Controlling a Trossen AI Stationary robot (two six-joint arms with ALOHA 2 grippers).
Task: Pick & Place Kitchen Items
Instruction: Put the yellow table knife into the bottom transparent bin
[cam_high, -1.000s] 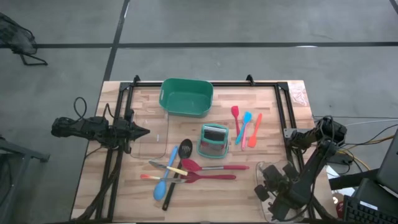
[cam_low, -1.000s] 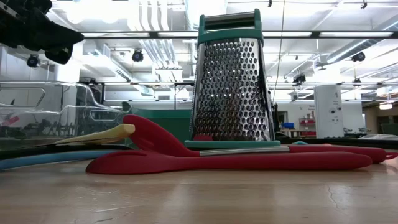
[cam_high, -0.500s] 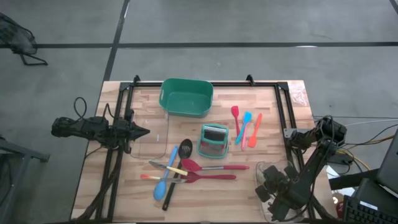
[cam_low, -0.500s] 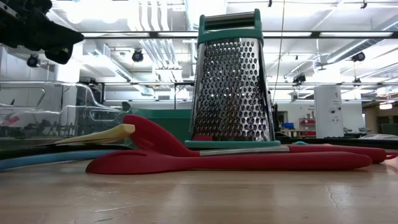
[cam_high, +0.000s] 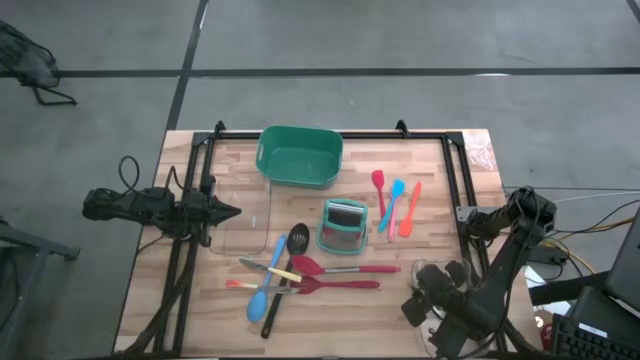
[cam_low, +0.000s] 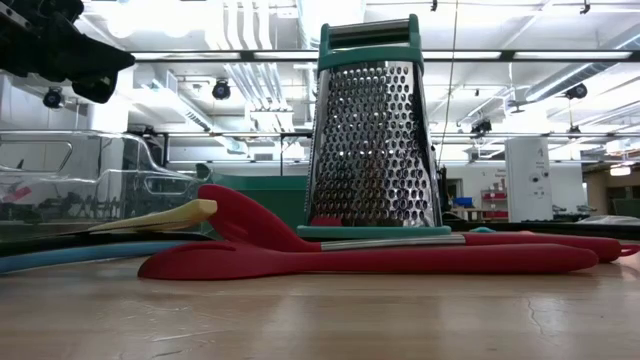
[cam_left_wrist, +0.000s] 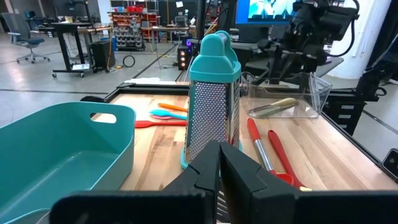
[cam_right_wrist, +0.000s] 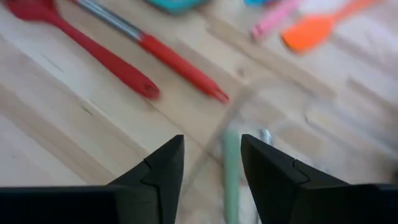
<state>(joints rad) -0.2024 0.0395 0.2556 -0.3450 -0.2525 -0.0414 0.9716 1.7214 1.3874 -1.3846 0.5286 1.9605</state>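
Red spoons (cam_high: 338, 276), a blue spoon (cam_high: 264, 289), a black slotted spoon (cam_high: 291, 253) and pale-handled tools (cam_high: 266, 268) lie crossed in a heap at the table's near middle. Small red (cam_high: 379, 187), blue (cam_high: 395, 203) and orange (cam_high: 410, 210) spatulas lie side by side right of the grater (cam_high: 343, 225). My right gripper (cam_right_wrist: 211, 168) is open above the right clear tray (cam_high: 440, 278), where a pale green-handled tool (cam_right_wrist: 231, 171) lies. My left gripper (cam_left_wrist: 219, 167) is shut and empty at the table's left side (cam_high: 226, 211).
A green tub (cam_high: 300, 155) stands at the far middle. Another clear tray (cam_high: 246, 226) lies before my left gripper. The grater stands upright behind the red spoons (cam_low: 370, 258) in the low view. A black frame rail (cam_high: 460, 190) runs along the right side.
My right gripper has shifted a little toward the table's left edge above the right clear tray. The utensils lie as before.
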